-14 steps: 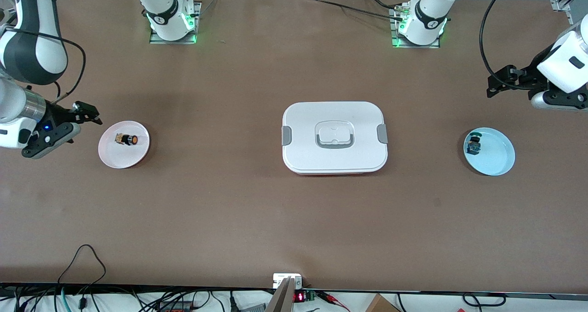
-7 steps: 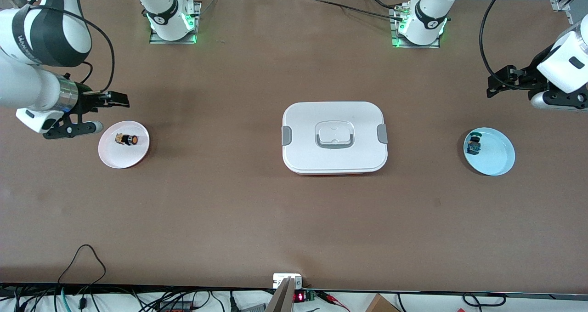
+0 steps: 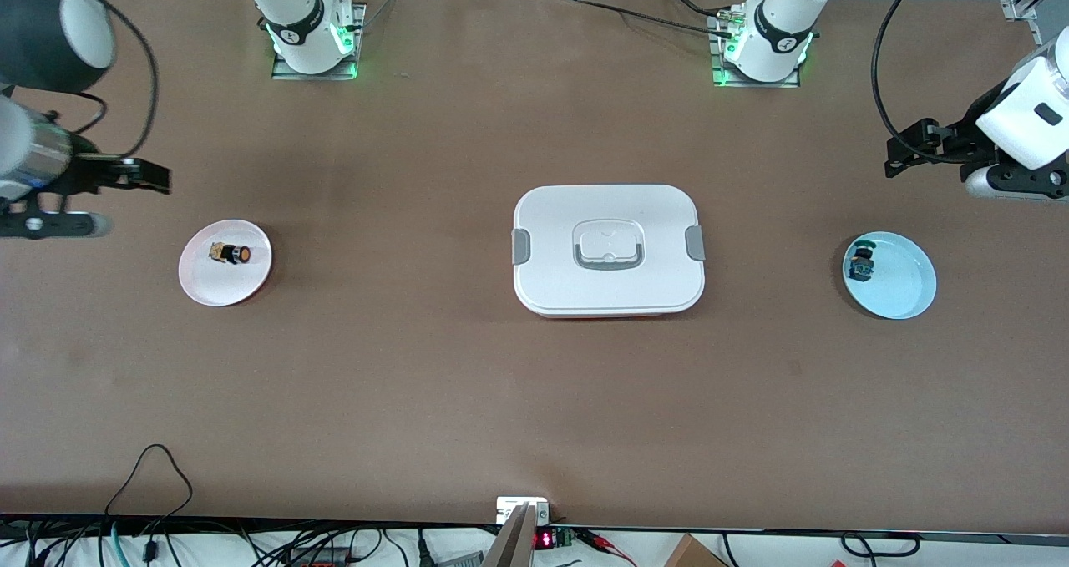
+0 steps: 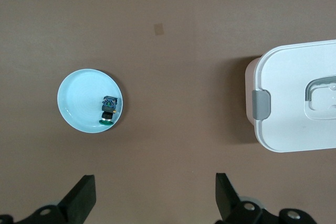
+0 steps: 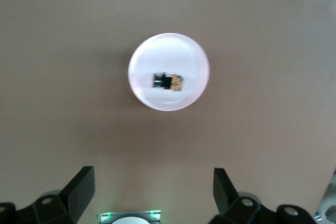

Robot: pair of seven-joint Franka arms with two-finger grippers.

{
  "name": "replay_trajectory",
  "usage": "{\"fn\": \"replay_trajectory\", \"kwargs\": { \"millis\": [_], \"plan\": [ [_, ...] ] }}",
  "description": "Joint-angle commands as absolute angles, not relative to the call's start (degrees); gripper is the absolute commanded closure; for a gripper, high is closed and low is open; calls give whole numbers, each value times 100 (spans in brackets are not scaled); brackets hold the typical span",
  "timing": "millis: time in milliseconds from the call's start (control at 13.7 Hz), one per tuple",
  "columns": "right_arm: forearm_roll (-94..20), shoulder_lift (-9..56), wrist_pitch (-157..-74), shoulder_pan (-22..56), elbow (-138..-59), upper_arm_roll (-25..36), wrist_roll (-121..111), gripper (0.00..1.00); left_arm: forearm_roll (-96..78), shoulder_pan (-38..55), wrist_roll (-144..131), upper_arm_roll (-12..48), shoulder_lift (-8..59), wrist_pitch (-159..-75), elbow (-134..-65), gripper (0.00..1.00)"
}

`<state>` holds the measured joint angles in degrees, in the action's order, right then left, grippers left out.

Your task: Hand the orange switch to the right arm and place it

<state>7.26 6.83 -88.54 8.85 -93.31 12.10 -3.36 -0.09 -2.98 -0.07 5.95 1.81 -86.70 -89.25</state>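
Observation:
The orange switch point(image 3: 230, 253) lies on its side on a small white plate point(image 3: 225, 290) toward the right arm's end of the table; in the right wrist view the orange switch point(image 5: 169, 81) and its plate point(image 5: 169, 51) show below the camera. My right gripper point(image 3: 154, 176) hangs open and empty over bare table beside that plate; its black fingers point(image 5: 79, 187) stand wide apart. My left gripper point(image 3: 898, 154) waits open and empty over bare table near the light blue plate point(image 3: 906, 290), with fingers point(image 4: 81, 200) spread wide.
A blue switch with a green cap point(image 3: 860, 265) lies on the light blue plate, toward the left arm's end. A white lidded box point(image 3: 608, 250) with grey latches stands in the middle of the table. Cables run along the table edge nearest the front camera.
The right arm has swung and turned its wrist; its gripper first went toward the middle, then back toward the table's end, away from the white plate. The left arm has not moved.

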Motion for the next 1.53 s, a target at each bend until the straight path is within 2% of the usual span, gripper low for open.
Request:
{"fn": "replay_trajectory", "kwargs": {
  "millis": [0,146,218,655,873,1092,1310,1456],
  "plan": [
    [818,650,-8701,477,-8949,986,-360,0,167,-299,-79,633,255,-8569,-8745,0],
    [686,650,-8754,-357,-8824,145,-343,0,167,-299,-79,633,264,-8569,-8745,0],
    [590,624,-8771,-439,-8807,62,-325,0,167,-299,-79,633,264,-8569,-8745,0],
    [-166,361,-9157,-606,-9315,88,-272,0,167,-299,-79,633,264,-8569,-8745,0],
    [-89,229,-9281,-554,-9439,36,-159,0,167,-299,-79,633,264,-8569,-8745,0],
    [-70,44,-9833,-519,-9922,18,-158,0,167,-299,-79,633,264,-8569,-8745,0],
    [0,26,-9712,-510,-9783,9,-211,0,167,-299,-79,633,264,-8569,-8745,0],
    [-9,70,-9450,-527,-9424,18,-237,0,167,-299,-79,633,264,-8569,-8745,0]
  ]
}}
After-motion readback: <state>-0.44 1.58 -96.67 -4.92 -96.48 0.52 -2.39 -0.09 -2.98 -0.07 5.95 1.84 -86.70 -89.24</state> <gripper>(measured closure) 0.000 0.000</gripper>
